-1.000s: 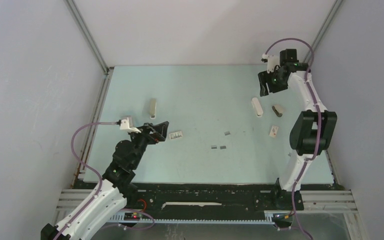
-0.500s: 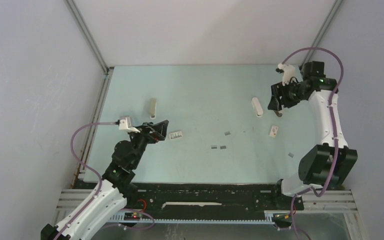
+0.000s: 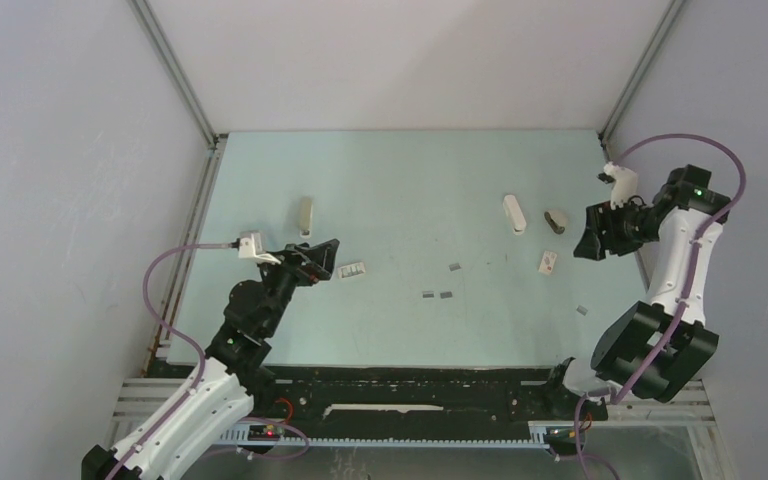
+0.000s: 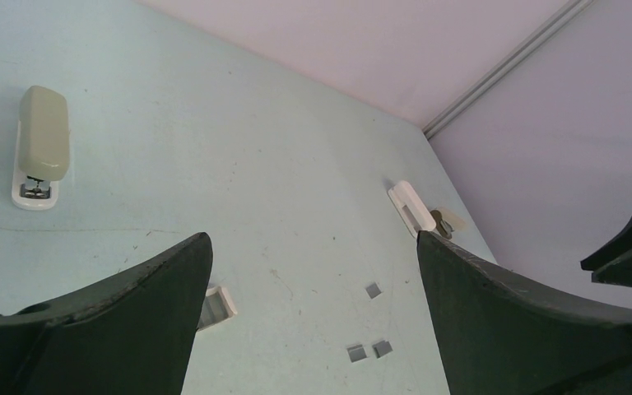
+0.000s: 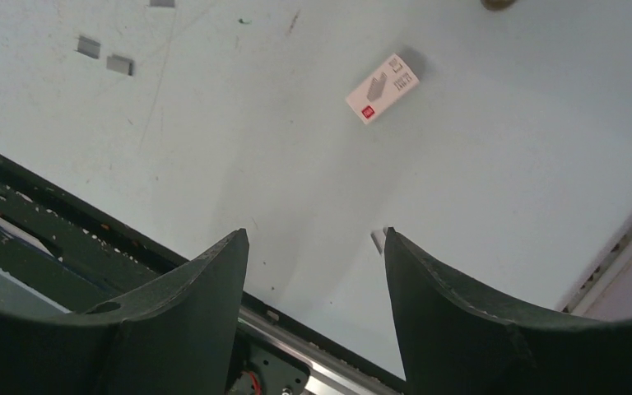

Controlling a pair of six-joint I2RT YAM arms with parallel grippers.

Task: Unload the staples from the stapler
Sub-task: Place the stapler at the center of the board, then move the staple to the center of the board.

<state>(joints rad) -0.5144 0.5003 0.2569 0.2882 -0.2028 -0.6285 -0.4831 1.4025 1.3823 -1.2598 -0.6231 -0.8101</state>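
Top external: stapler (image 3: 513, 213) lies left of right tool (image 3: 589, 243).

A matt, pale green table (image 3: 410, 170) is showing fine scratches and scuffs, while the white stapler (image 4: 407, 207) is looking like smooth, faintly shiny plastic. The staples (image 5: 104, 56) are reading as dull grey metal. A box (image 5: 383, 87) is presenting printed white card, and a beige stapler (image 4: 43, 136) is wearing a smooth satin plastic shell over a white base. The left gripper (image 4: 309, 321) and right gripper (image 5: 317, 321) are showing fingers (image 4: 527, 329) of matt black, slightly grainy plastic. A silvery metal rail (image 4: 502, 66) is edging smooth, matt grey walls (image 3: 410, 60).
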